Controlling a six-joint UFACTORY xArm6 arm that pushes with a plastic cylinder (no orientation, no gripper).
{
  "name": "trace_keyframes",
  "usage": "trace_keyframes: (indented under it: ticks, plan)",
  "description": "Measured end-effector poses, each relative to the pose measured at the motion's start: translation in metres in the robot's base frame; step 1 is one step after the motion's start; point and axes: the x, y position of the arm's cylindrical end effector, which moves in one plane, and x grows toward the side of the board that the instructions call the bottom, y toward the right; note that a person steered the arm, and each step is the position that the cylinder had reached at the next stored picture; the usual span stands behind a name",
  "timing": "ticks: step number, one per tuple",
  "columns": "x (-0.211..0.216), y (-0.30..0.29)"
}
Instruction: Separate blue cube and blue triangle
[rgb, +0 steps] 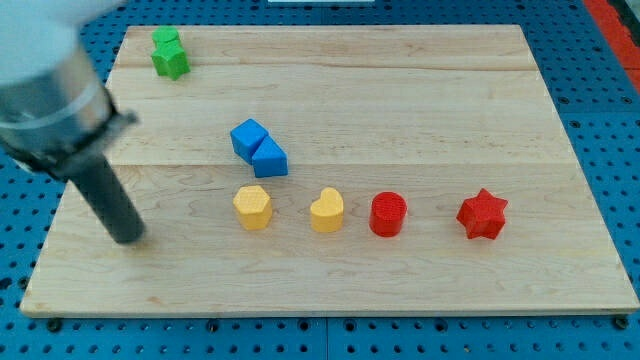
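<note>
Tip (128, 238) left of touching blue cube (248, 137), blue triangle (269, 159).

Single view, high oblique, overlooking whole wooden board (400, 90).

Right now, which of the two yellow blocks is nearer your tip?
The yellow hexagon-like block, the one further toward the view's left. My tip sits left of it; the yellow heart-shaped block lies beyond it.

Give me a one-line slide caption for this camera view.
My tip rests at the board's left, apart from the touching blue cube and blue triangle, above a yellow-and-red row.
</note>
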Motion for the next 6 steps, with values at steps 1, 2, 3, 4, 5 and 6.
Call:
trace_keyframes:
  ticks: [1,2,3,4,5,6]
  plan:
    - [-0.062,0.016]
    - [-0.086,0.062]
    - [-0.086,0.083]
    - [-0.089,0.119]
    - [-0.102,0.174]
    - [-0.103,0.225]
